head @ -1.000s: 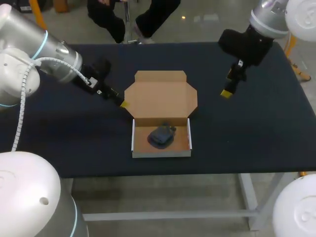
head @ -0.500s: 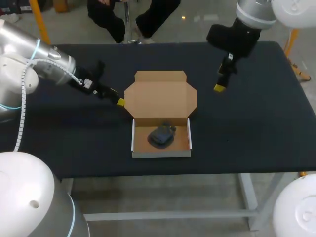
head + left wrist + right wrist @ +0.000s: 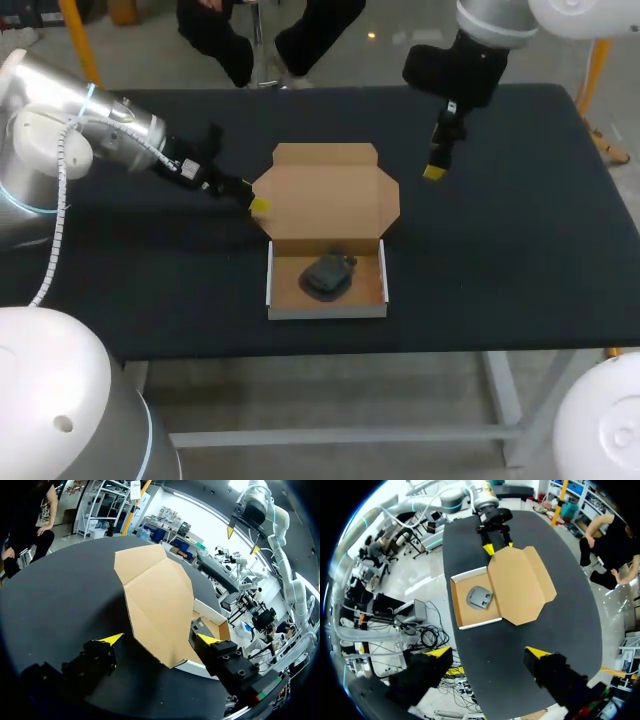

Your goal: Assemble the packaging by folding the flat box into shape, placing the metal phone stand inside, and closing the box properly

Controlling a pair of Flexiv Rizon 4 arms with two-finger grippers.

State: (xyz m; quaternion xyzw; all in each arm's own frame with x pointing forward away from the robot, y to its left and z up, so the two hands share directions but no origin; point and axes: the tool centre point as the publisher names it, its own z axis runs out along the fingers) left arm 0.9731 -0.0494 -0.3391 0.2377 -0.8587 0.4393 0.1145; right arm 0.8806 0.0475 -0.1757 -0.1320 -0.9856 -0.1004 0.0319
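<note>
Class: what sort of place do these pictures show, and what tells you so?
Probably a robotics lab bench: two arms' yellow-tipped left gripper and right gripper hang over a black table bearing an open brown cardboard box with a dark phone stand.

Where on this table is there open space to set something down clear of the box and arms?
The widest bare stretch of table lies between the box and the right edge, in front of the right hand. Another lies left of the box, toward the front edge. Crowded: the open lid, with the left hand at its left edge.
</note>
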